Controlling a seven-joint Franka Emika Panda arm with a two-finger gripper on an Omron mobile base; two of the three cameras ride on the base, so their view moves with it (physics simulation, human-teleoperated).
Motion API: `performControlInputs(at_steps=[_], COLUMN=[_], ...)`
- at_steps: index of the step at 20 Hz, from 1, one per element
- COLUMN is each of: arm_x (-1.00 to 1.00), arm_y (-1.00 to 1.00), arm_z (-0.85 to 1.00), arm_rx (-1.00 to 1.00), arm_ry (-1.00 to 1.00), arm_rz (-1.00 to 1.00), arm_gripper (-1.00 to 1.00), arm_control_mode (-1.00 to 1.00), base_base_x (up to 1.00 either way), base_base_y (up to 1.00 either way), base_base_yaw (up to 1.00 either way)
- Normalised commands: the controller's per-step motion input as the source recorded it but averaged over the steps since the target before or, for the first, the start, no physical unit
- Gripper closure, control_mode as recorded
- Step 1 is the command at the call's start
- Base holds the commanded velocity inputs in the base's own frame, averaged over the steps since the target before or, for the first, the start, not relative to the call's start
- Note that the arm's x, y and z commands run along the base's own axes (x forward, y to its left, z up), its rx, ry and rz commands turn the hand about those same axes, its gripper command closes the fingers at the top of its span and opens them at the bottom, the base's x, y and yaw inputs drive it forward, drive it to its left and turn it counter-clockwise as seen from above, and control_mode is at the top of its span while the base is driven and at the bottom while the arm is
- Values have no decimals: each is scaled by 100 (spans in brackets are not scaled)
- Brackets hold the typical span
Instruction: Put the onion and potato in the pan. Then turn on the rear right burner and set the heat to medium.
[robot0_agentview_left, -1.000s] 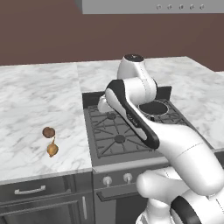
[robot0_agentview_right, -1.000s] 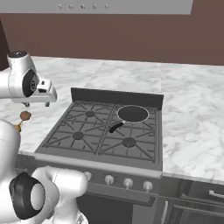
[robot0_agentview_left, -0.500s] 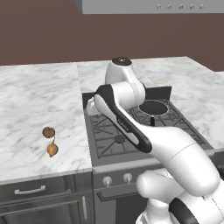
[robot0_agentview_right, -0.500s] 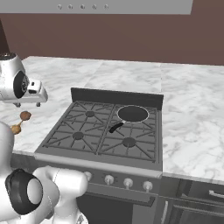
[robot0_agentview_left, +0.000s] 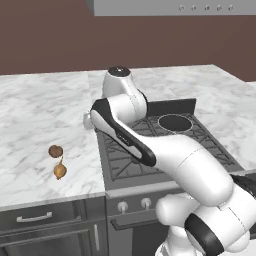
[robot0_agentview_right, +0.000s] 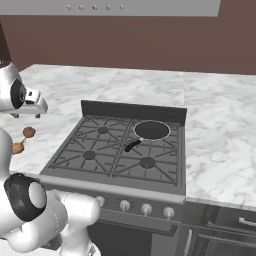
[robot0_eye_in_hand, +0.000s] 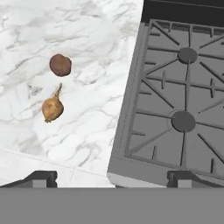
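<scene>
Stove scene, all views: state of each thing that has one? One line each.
onion: on the marble counter, loose, stem tip toward the potato.
potato: on the counter beside the onion, loose.
pan: on the rear right burner, nothing in it.
rear right burner: no flame visible.
stove knobs: setting too small to read.
gripper: jaws open, nothing held, over the counter edge by the stove.

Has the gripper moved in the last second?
Yes. In the right base view the gripper has swung left, away from the stove, toward the potato.
</scene>
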Motion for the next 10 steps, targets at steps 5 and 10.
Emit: performControlInputs(at_steps=[5,10], arm_x=[43,7], arm_y=[36,20], arm_z=[0,0], arm_rx=[0,6], arm_ry=[0,5], arm_rz=[-19,-15], arm_gripper=[-100,-100], arm_control_mode=[-100,-100], base_base_x=[0,0], base_base_y=[0,0], base_base_yaw=[0,0])
